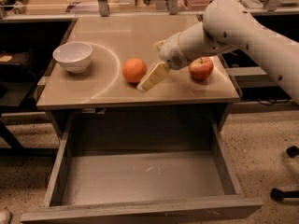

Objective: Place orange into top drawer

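Note:
The orange (134, 70) sits on the tabletop near its front middle. My gripper (151, 78) is just to the right of the orange, low over the table, close to it or touching it; it does not hold the orange. The white arm (233, 27) reaches in from the upper right. The top drawer (145, 178) is pulled wide open below the table's front edge, and its scuffed grey bottom holds nothing.
A red-yellow apple (201, 68) stands right of the gripper, partly behind the wrist. A white bowl (73, 56) stands at the table's left. Shelves and clutter line the back; a chair base (284, 193) is at the lower right.

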Controlling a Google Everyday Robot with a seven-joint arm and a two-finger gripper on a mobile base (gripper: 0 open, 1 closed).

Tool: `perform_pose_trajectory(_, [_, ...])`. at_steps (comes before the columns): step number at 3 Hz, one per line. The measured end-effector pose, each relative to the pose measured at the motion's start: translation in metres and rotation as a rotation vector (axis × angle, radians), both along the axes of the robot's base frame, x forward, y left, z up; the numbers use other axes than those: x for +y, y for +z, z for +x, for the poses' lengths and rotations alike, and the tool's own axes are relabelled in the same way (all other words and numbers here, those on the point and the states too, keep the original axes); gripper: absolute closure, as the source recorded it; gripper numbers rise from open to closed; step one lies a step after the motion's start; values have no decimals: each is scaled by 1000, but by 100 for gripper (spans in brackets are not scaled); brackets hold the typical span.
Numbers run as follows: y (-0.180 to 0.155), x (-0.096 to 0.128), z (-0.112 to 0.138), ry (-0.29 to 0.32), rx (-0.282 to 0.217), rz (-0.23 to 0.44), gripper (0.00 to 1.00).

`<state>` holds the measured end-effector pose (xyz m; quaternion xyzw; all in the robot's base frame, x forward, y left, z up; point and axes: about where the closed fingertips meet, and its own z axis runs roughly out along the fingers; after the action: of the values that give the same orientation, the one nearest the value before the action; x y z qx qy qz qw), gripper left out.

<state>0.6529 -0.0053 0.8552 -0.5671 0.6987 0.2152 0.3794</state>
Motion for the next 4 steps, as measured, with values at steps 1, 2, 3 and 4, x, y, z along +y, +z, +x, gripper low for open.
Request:
perform_pose_trajectory(1, [-5,22,11,27,6,26,0])
perform_pose_trajectory(2, [-13,34,17,39,22,46,0])
perform_pose_trajectory(3, [-21,42,20,45,44,56,19])
perform_pose_trajectory(4, [-21,42,20,45,45,56,42])
